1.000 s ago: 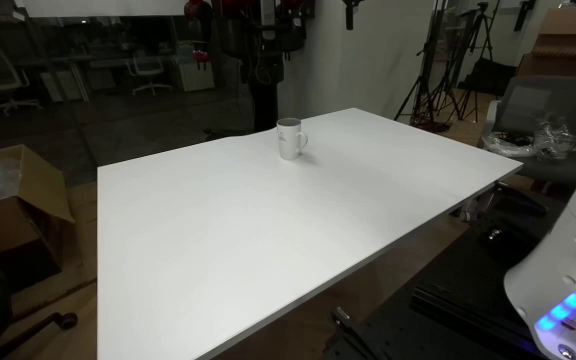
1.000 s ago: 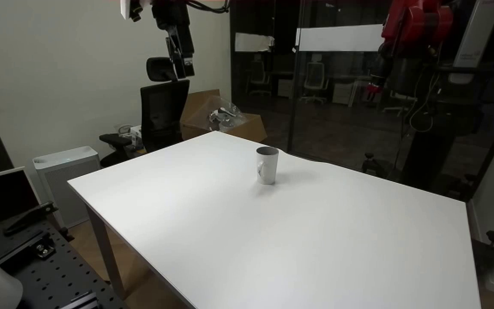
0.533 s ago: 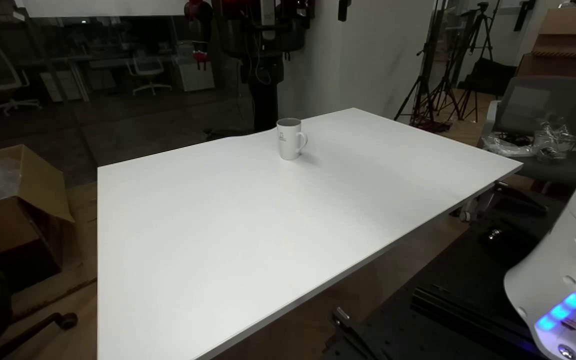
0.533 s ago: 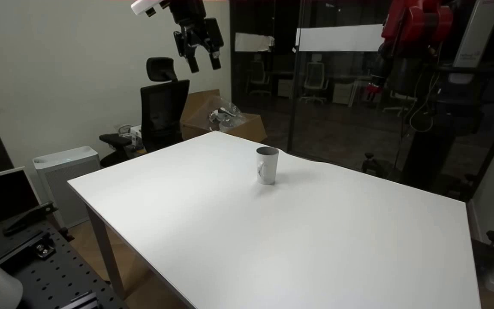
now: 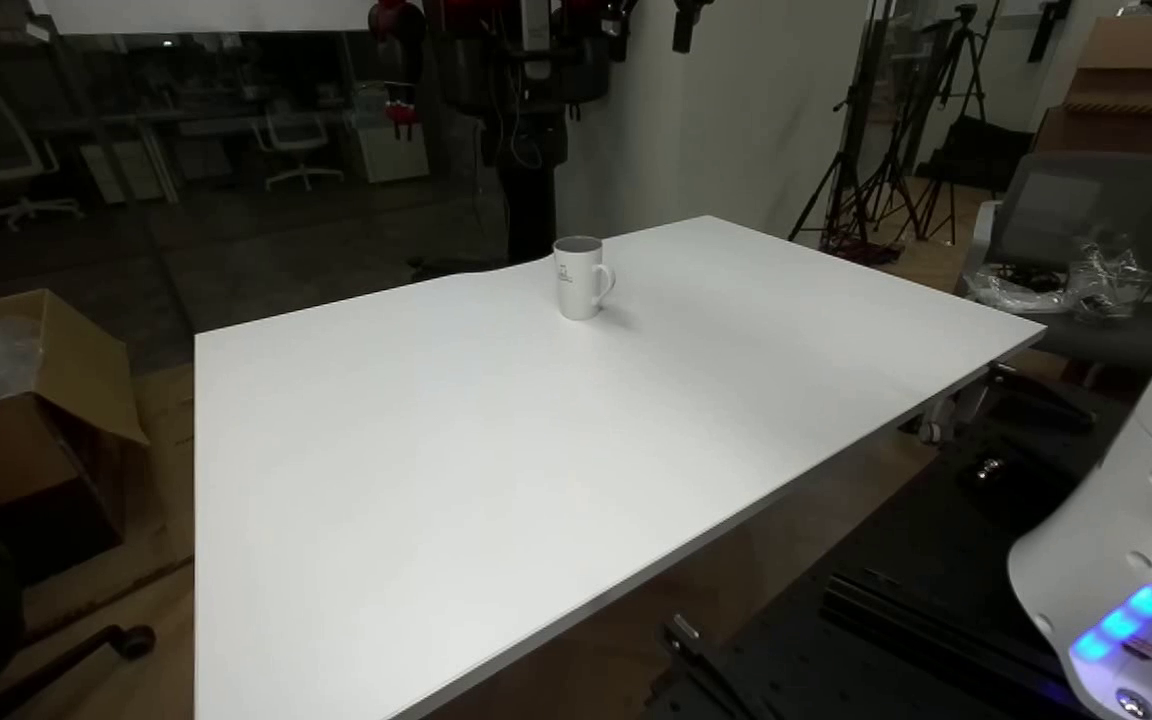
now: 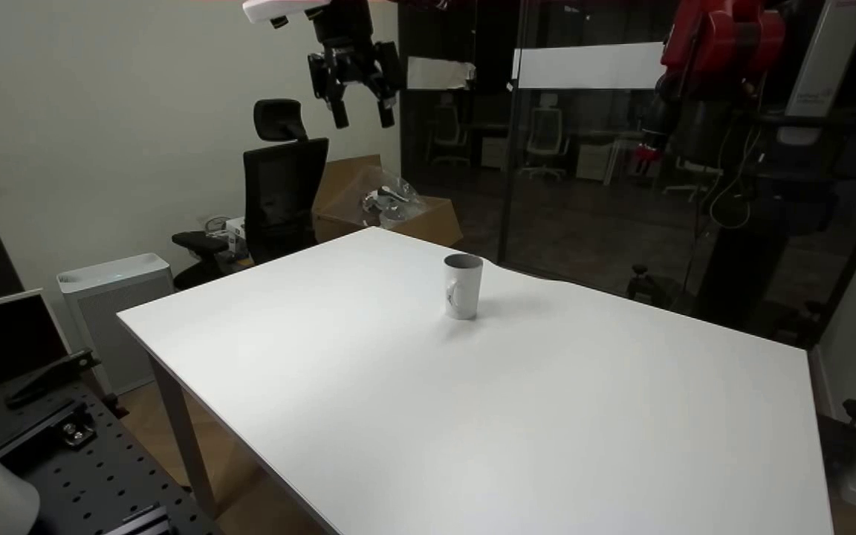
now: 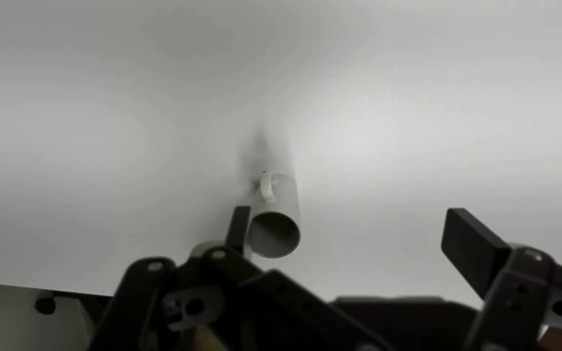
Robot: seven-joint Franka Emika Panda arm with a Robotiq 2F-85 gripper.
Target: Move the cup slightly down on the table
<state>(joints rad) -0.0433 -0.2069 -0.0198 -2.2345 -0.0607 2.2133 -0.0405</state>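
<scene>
The cup, a small white-grey mug, stands upright on the white table in both exterior views, the cup (image 5: pixel 576 285) and table (image 5: pixel 436 480) in an exterior view, the cup (image 6: pixel 464 297) and table (image 6: pixel 584 416) in an exterior view. My gripper (image 6: pixel 363 120) is open and empty, high above the table and well apart from the cup. In the wrist view my gripper (image 7: pixel 345 219) has its jaws wide apart. The cup (image 7: pixel 283 197) shows below, beside the left finger (image 7: pixel 238 226), with its dark inside and handle visible. That finger slightly overlaps the cup's left edge in the picture.
A red and dark robot (image 6: pixel 725 44) stands beyond the table's far edge. A black chair (image 6: pixel 283 193) and an open cardboard box (image 6: pixel 435 221) stand behind the table. The arm's white base (image 5: pixel 1116 560) is beside the table on a dark mount.
My gripper has moved right in an exterior view and turned, so both fingers now show spread apart. The cup has not moved.
</scene>
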